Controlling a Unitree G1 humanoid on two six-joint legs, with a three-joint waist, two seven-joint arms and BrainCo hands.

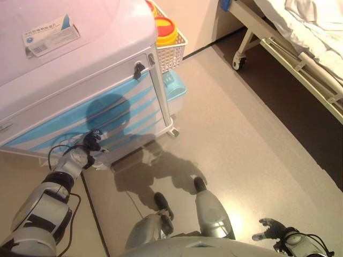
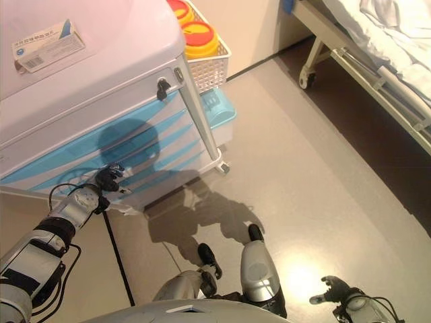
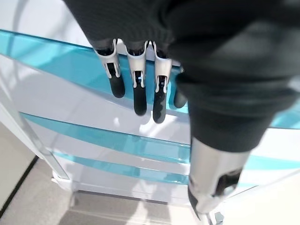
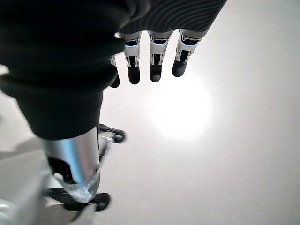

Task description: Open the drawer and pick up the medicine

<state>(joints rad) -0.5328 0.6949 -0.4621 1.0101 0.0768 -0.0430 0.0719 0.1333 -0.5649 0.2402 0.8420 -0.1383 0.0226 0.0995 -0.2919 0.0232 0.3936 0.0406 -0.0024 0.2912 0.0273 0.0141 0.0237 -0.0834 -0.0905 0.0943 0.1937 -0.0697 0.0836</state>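
Note:
A white medicine box [image 1: 51, 35] lies flat on top of the white drawer cart [image 1: 64, 80]. The cart's drawers, each with a slanted blue handle strip [image 3: 70, 65], all stand closed. My left hand [image 1: 91, 142] is at the front of the lower drawers, with its straight fingers [image 3: 136, 91] reaching to a blue strip and holding nothing; whether they touch it I cannot tell. My right hand [image 1: 270, 227] hangs low at my right side over the bare floor, its fingers [image 4: 154, 63] relaxed and empty.
A white basket [image 1: 174, 53] with yellow-lidded containers [image 1: 165, 29] hangs on the cart's right side, above a light blue bin [image 1: 174, 91]. A hospital bed [image 1: 300, 48] on castors [image 1: 238, 61] stands at the far right. Beige floor lies between them.

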